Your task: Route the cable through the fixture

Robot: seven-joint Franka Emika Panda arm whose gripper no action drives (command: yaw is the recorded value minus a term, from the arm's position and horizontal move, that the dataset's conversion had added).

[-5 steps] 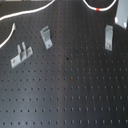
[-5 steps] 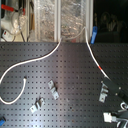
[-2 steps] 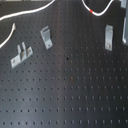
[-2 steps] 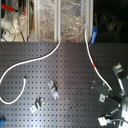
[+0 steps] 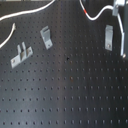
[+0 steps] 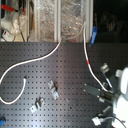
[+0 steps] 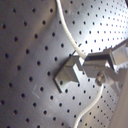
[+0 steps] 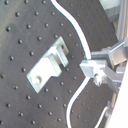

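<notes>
The thin white cable [image 8: 80,42] with its red band is gripped, apparently, by closed fingers [image 8: 92,67] just beside the grey metal bracket [image 8: 47,67] on the black pegboard [image 5: 70,95]. Routing is judged unfinished; threading remains.

White cable [image 6: 30,65] winding across board, red band [image 6: 89,61].

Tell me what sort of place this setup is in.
Probably a lab or robotics workbench. The work surface is a black perforated breadboard with a regular grid of holes, small metal bracket fixtures stand on it, and a white cable runs across it. Cluttered shelving shows behind in the second exterior view.
</notes>
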